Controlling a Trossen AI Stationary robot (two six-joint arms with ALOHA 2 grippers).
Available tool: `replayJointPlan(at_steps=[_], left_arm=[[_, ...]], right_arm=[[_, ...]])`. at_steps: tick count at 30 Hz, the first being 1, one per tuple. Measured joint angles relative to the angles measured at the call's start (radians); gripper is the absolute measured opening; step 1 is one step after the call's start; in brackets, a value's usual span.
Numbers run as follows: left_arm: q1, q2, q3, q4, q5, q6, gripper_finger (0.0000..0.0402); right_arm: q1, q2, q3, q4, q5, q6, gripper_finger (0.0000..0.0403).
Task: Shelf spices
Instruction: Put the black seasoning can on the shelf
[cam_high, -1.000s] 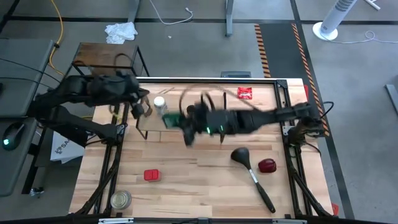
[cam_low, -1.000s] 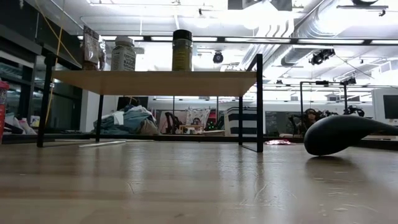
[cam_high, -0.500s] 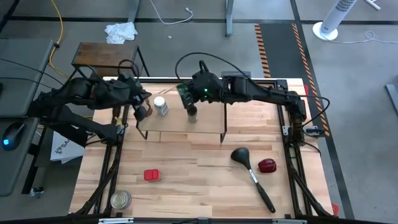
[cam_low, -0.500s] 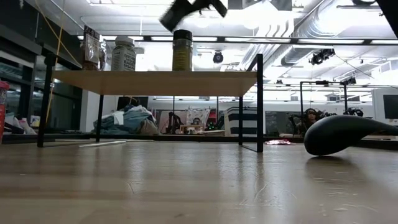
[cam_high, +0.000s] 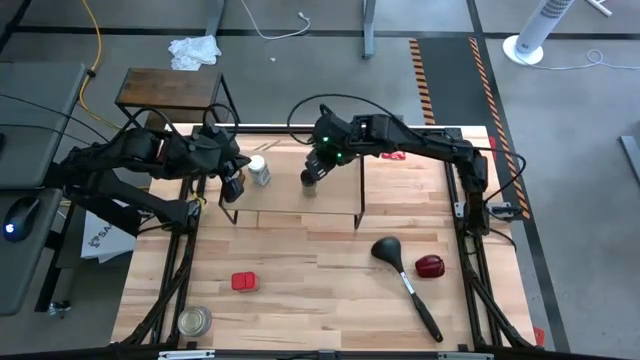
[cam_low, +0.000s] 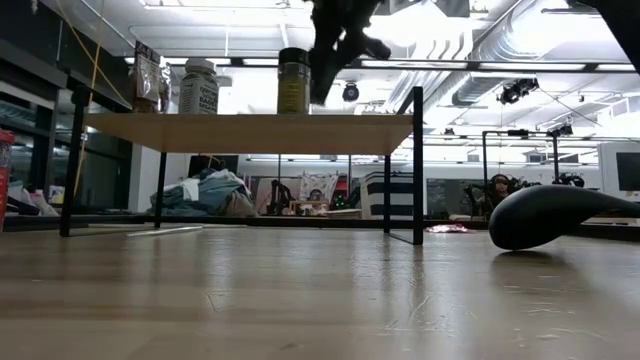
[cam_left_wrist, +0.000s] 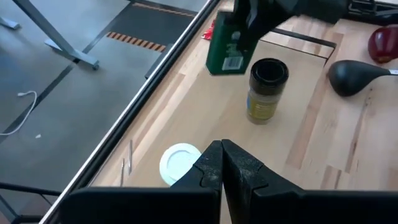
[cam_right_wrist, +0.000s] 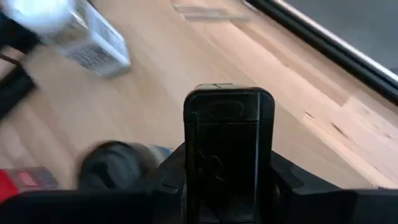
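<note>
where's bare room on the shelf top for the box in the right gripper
The shelf is bare at its right end, from the dark-lidded jar to the right edge, and along the front. The left end is crowded by the white-capped jar and the shut left gripper. The right gripper holds the small box by the dark-lidded jar.

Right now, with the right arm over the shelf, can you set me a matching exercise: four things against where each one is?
Things
1. white-capped jar
2. small dark box
3. red square tin
4. black ladle

Places
A. lying on the table, on the right arm's side
B. gripped in the right tool, just above the shelf
C. standing on the shelf top, at the left arm's end
D. on the table in front of the shelf, on the left arm's side

Pairs: 1-C, 2-B, 3-D, 4-A
</note>
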Motion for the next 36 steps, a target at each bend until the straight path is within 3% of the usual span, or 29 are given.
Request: replayJointPlan(at_steps=[11,17,21,25,31,34,36], left_arm=[[0.000,0.000,0.000,0.000,0.007,-0.051,0.0000],[0.000,0.000,0.000,0.000,0.006,-0.051,0.0000],[0.000,0.000,0.000,-0.001,0.003,-0.051,0.0000],[0.000,0.000,0.000,-0.002,0.003,-0.051,0.0000],[0.000,0.000,0.000,-0.014,-0.003,-0.025,0.0000],[0.000,0.000,0.000,-0.014,-0.005,-0.023,0.0000],[0.000,0.000,0.000,-0.014,-0.005,-0.023,0.0000]], right_arm=[[0.000,0.069,-0.001,-0.005,-0.010,-0.017,0.0110],[0.003,0.068,-0.001,-0.002,0.010,-0.048,0.0226],[0.003,0.068,-0.001,0.037,0.010,-0.053,0.0253],[0.001,0.062,0.018,0.057,0.059,-0.103,0.0256],[-0.005,0.050,0.168,-0.060,0.188,-0.203,0.0241],[0.003,0.050,0.240,-0.203,0.243,-0.209,0.0207],[0.020,0.030,0.218,-0.278,0.286,-0.208,0.0159]])
